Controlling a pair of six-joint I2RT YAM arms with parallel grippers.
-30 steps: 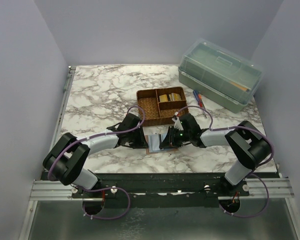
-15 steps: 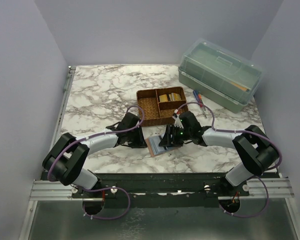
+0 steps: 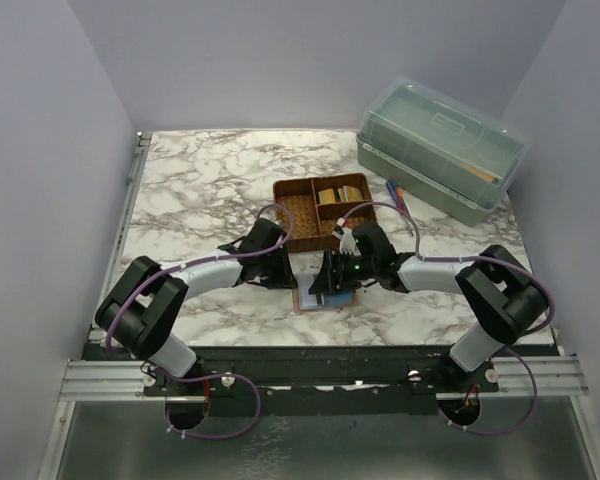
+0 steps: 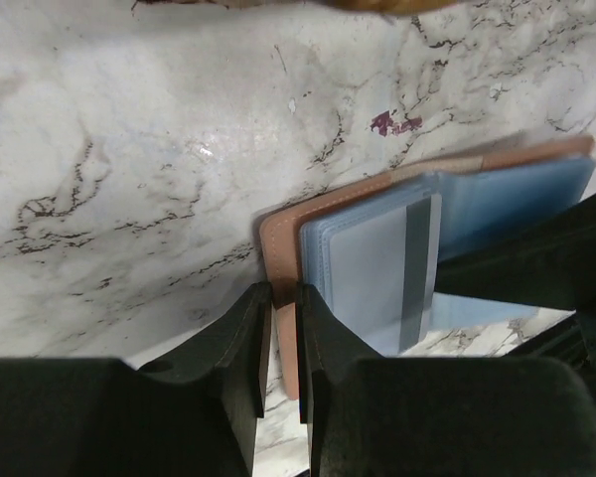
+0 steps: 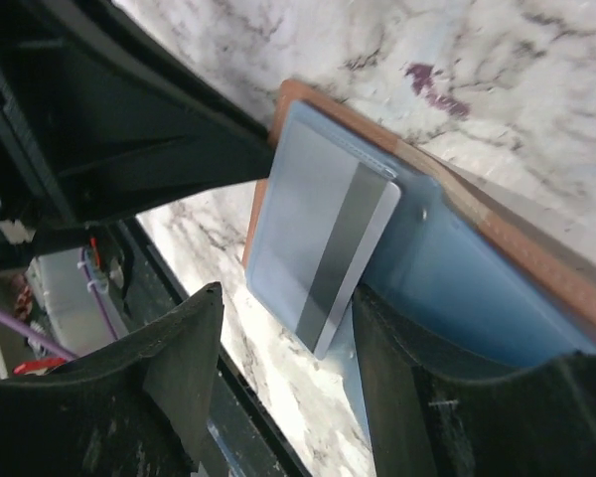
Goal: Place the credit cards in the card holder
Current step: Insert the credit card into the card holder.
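The card holder [image 3: 327,299] lies open near the table's front edge, tan cover [image 4: 278,243] outside, bluish clear pockets [image 5: 457,278] inside. My left gripper [image 4: 284,318] is shut on the edge of the tan cover; in the top view this gripper [image 3: 286,276] is at the holder's left. A bluish-grey credit card [image 5: 313,234] with a dark stripe sticks partway out of a pocket; it also shows in the left wrist view [image 4: 377,273]. My right gripper [image 5: 288,328] is open, its jaws either side of that card's free end. Yellowish cards [image 3: 342,194] stand in the woven tray.
The brown woven divided tray [image 3: 302,213] stands just behind both grippers. Red and blue pens [image 3: 400,200] lie to its right. The big translucent green box [image 3: 440,148] stands at the back right. The table's front edge is right beside the holder.
The card holder has shifted slightly right and toward the front edge and now lies flatter. My right gripper has risen slightly and opened; my left gripper has stayed in place, keeping its hold.
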